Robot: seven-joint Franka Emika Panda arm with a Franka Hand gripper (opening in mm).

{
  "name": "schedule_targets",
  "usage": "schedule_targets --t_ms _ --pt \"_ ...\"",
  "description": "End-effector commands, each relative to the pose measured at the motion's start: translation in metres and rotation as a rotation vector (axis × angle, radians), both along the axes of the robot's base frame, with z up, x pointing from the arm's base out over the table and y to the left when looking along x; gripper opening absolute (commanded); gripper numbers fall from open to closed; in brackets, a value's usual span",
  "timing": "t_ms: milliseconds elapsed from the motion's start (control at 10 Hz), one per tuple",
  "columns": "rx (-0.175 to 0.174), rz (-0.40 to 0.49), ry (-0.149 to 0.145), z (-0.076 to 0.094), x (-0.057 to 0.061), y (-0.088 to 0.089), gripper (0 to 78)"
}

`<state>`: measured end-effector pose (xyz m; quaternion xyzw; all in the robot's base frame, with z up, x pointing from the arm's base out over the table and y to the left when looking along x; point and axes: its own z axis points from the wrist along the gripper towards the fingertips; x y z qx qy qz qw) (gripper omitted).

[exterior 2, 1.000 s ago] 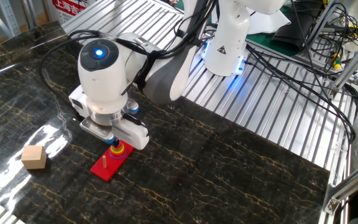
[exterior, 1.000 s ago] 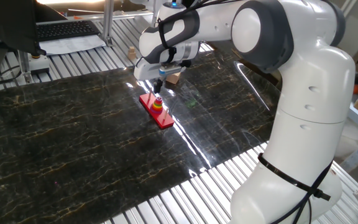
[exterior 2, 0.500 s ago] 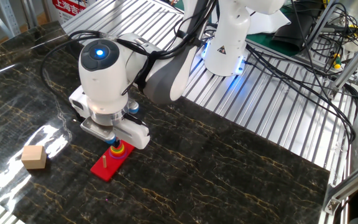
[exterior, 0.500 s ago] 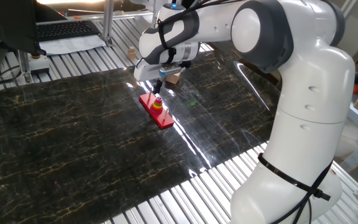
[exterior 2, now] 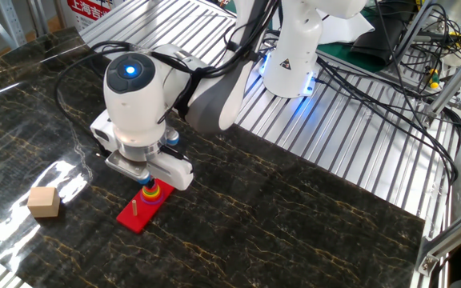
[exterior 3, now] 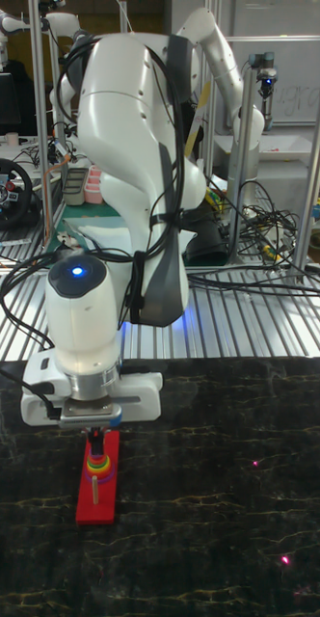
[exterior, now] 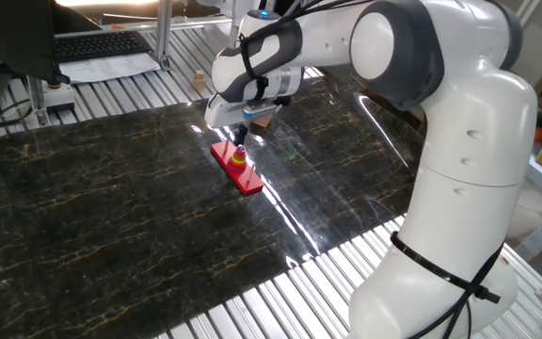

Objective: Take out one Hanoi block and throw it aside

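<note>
One small ring [exterior 3: 99,461] tops the stack; we hang our gripper [exterior 3: 98,436] directly above, its spread impossible to tell.

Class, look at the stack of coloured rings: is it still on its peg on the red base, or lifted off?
On the peg: the coloured rings sit stacked on the red base, under the gripper.

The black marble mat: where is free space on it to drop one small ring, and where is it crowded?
Free: the wide mat stretch from the red base to its near and left edges, and the mat between the base and the slatted metal. Crowded: around the ring stack, under the gripper, and by the wooden cube.
</note>
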<state>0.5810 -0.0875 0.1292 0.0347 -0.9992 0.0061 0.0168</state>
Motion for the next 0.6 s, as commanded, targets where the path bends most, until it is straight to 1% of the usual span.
schedule_targets --t_ms 100,200,400,500,600 --pt "0.002 -0.003 -0.004 -0.0005 0.0009 -0.0008 0.0" --pt "0.003 -0.002 -0.004 -0.0008 0.0009 -0.0007 0.0" --pt "0.005 -0.006 -0.014 0.0004 0.0017 -0.0011 0.0" --pt "0.004 -0.008 -0.013 0.0019 0.0025 -0.0017 0.0" --pt "0.003 -0.009 -0.005 0.0074 0.0047 -0.0039 0.0"
